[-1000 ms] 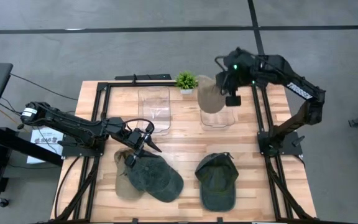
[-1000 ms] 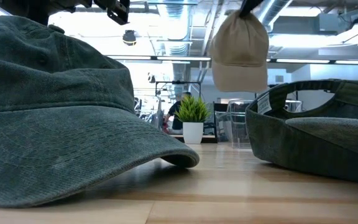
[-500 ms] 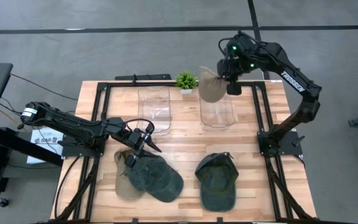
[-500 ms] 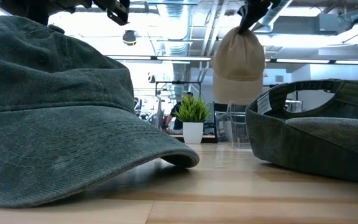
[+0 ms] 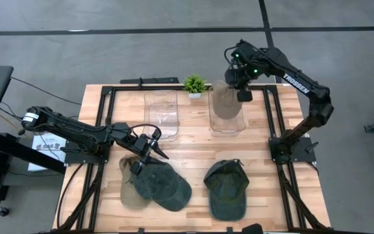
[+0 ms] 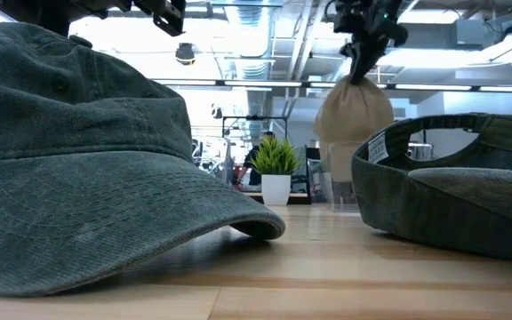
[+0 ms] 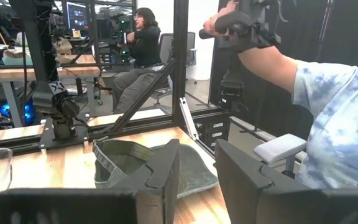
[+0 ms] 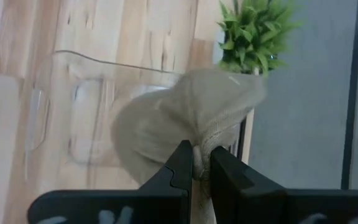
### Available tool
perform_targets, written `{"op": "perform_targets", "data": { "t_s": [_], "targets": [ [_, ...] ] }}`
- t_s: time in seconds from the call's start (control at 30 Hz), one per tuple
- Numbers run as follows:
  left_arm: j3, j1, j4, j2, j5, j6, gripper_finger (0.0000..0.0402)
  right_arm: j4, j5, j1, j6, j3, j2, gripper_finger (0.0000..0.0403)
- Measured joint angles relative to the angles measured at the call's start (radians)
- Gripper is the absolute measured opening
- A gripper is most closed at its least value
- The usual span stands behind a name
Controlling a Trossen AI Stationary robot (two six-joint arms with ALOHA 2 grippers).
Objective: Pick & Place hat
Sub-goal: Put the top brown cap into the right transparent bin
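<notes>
My right gripper (image 5: 234,82) is shut on a beige hat (image 5: 224,99), which hangs over the right clear bin (image 5: 228,122) at the far side of the table; in the low view the hat (image 6: 354,120) dangles by the bin (image 6: 338,191). My left gripper (image 5: 153,149) is open and hovers well above the far edge of a dark green hat (image 5: 164,185), touching nothing. That hat lies brim-down on the table, partly over another beige hat (image 5: 127,192). A second dark green hat (image 5: 227,188) lies crown-down to its right. My right gripper (image 8: 201,168) pinches a bunched fold of the beige hat's cloth (image 8: 202,152) between its two fingers, from above and pointing down. The hat is lifted clear and hangs below the fingers as a rounded bundle, over the open top of the right clear bin (image 8: 61,106).
A second clear bin (image 5: 161,114) stands left of the first, with a small potted plant (image 5: 194,84) between them at the far edge. Black frame rails run along the table's sides. In the left wrist view a person's arm in a pale blue sleeve (image 7: 328,112) shows beyond the table.
My right gripper has moved down over the right clear bin and slightly toward the table's right, still shut on the beige hat. The hat hangs lower than before, close above the bin.
</notes>
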Motion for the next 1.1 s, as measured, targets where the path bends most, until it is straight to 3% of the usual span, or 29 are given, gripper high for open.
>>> {"op": "perform_targets", "data": {
  "t_s": [0.37,1.1],
  "targets": [
    [0.000,0.000,0.000,0.000,0.000,0.000,0.0100,0.087,-0.001,-0.017,-0.116,-0.139,0.000,0.0019],
    [0.000,0.000,0.000,0.000,-0.026,0.001,0.0100,0.181,0.044,-0.079,-0.057,-0.190,-0.001,0.0022]
  ]
}}
